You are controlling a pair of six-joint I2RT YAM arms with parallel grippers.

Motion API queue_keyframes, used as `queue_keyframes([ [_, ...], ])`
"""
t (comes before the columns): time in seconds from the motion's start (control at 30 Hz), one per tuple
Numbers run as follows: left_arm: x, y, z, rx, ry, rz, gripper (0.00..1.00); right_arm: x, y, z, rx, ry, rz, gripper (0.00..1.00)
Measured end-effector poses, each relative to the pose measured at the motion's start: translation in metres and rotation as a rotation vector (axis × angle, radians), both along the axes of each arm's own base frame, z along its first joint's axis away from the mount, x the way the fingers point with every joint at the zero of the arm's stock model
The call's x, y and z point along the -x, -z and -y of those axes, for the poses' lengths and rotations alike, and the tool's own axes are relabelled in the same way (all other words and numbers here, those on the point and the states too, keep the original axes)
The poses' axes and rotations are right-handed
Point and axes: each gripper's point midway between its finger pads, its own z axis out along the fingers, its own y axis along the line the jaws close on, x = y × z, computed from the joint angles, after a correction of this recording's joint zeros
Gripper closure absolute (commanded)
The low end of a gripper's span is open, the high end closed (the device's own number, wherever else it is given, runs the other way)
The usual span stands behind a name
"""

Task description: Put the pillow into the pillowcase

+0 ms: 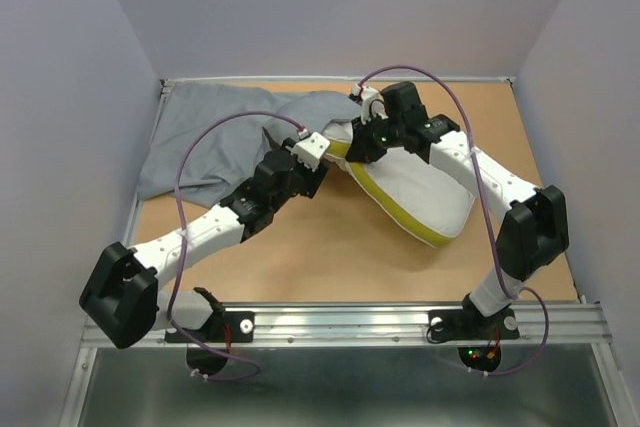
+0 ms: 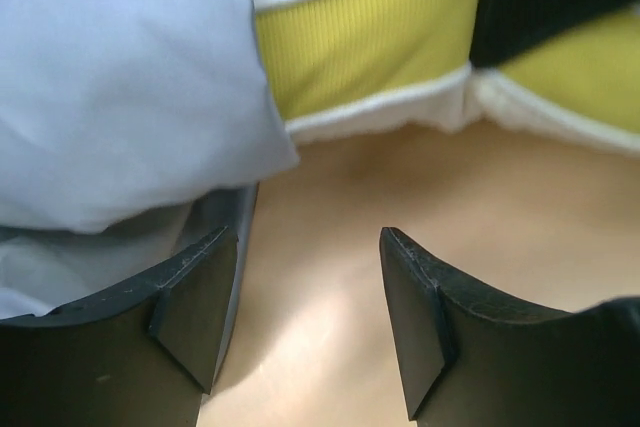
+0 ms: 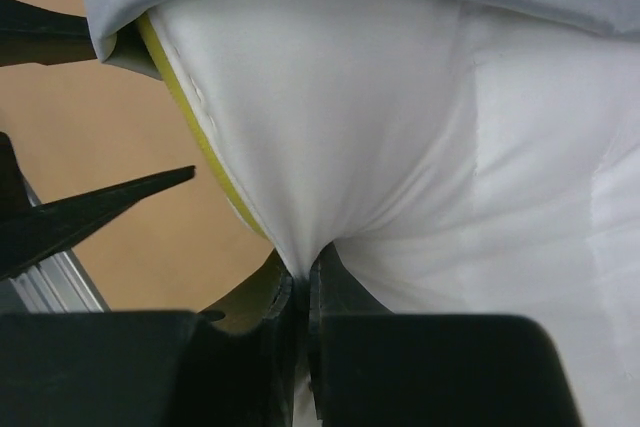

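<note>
Inside right tool [image 3: 302, 285], pillow [image 3: 340, 117] fabric pinched

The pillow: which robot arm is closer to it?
Right. The right fingers are shut on the pillow, pinching its white cover. The left fingers are open above the table, short of the yellow edge, beside the pillowcase.

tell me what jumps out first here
The yellow-edged white pillow lies right of centre, its far end covered by the grey pillowcase at back left. The right gripper is pinched shut on the pillow; the left gripper hangs open beside the pillowcase's edge.
</note>
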Motion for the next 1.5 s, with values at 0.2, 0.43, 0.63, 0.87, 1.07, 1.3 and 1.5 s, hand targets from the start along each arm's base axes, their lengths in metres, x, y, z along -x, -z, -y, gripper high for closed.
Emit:
queue_keyframes([
  [0.2, -0.033, -0.031, 0.02, 0.1, -0.061, 0.05, 0.38, 0.003, -0.014, -0.006, -0.06, -0.006, -0.029, 1.0],
  [0.43, -0.069, -0.027, 0.02, 0.122, -0.146, 0.025, 0.55, -0.003, -0.017, -0.005, -0.07, 0.011, -0.017, 1.0],
  [0.63, -0.066, -0.032, 0.017, 0.109, -0.073, 0.03, 0.69, -0.007, -0.023, -0.003, -0.079, 0.016, -0.008, 1.0],
  [0.87, -0.047, -0.053, 0.014, 0.072, 0.074, 0.082, 1.0, -0.011, -0.033, -0.004, -0.096, 0.018, -0.025, 1.0],
  [1.07, -0.036, -0.051, 0.027, 0.035, 0.183, 0.089, 1.0, -0.012, -0.026, -0.007, -0.104, 0.021, -0.073, 0.99],
  [1.3, -0.003, -0.061, 0.082, 0.04, 0.402, 0.075, 1.0, -0.019, -0.028, -0.016, -0.133, 0.038, -0.135, 0.99],
  [1.5, 0.034, -0.064, 0.122, 0.054, 0.592, 0.012, 1.0, -0.031, -0.029, -0.021, -0.179, 0.099, -0.219, 1.0],
])
